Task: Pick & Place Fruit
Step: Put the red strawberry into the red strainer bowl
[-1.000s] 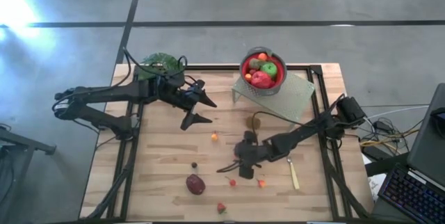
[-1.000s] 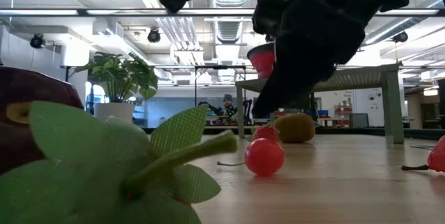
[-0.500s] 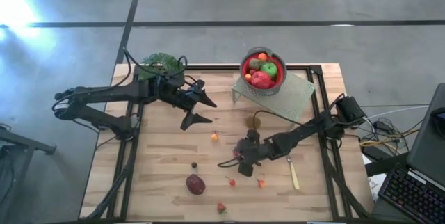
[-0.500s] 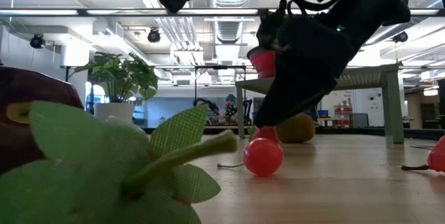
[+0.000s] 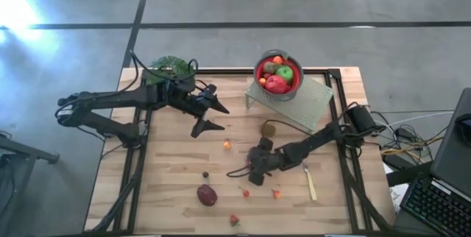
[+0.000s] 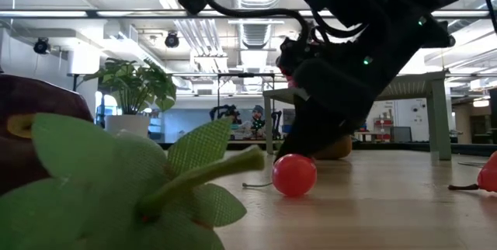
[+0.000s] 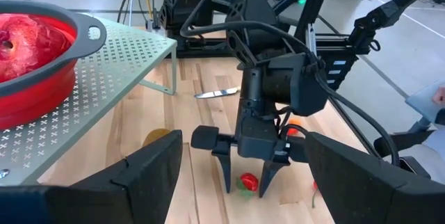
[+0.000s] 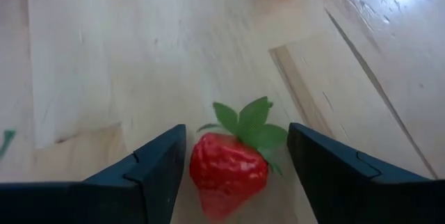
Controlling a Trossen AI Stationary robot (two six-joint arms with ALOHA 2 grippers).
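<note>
The right gripper (image 7: pixel 248 179) stands open, fingers straddling a strawberry (image 8: pixel 229 168) on the counter; if they close off-centre, I'd expect it to squirt away. The left gripper (image 5: pixel 212 116) waits open.

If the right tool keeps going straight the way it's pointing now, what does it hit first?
Most likely the strawberry. The right tool points down at the table with its fingers open on either side of that strawberry. How much gap remains above it is hard to judge.
</note>
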